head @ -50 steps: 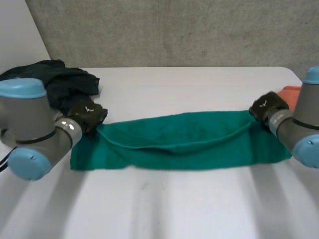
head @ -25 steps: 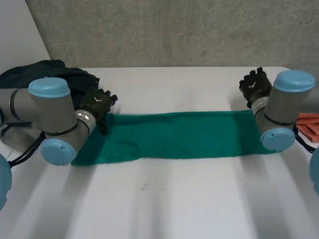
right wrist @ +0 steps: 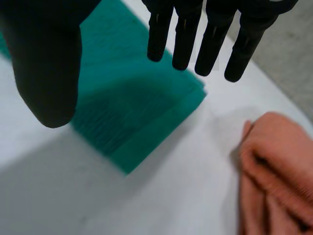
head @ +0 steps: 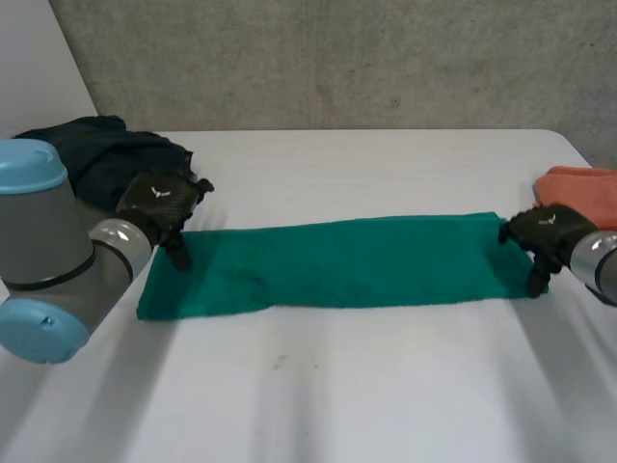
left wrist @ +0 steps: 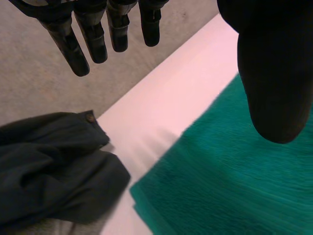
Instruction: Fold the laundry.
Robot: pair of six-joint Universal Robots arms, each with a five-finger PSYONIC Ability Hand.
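My left hand point(head: 164, 204) and my right hand point(head: 545, 236) hung released at opposite ends of the green towel point(head: 337, 262), which lay stretched as a long, narrow strip across the middle of the white desk point(head: 337, 395). Seen from my left wrist, the fingers point(left wrist: 93, 34) were straight and spread and the thumb point(left wrist: 274, 73) was poised over the cloth near its far corner on that side, grasping nothing; whether the thumb tip touched the pile I could not tell. From my right wrist the picture was much the same: straight fingers point(right wrist: 205, 39) above the towel's end and the thumb held apart from them, with no cloth pinched between. The towel's edges showed a doubled layer at both ends, so I judged that one lengthwise fold was already made and laid flat, though the end by my left hand looked a little uneven. What was left, by my reckoning, was to bring one short end over to the other, perhaps more than once, to make a compact bundle. Beyond my left hand, a dark garment point(head: 116, 159) sat in a crumpled heap at the desk's far corner, plainly not yet folded. Just beside my right hand, clear of the towel, an orange cloth point(head: 578, 183) lay in soft folds at the desk's edge; whether it counted as finished I could not say. The job looked, on balance, well short of done.
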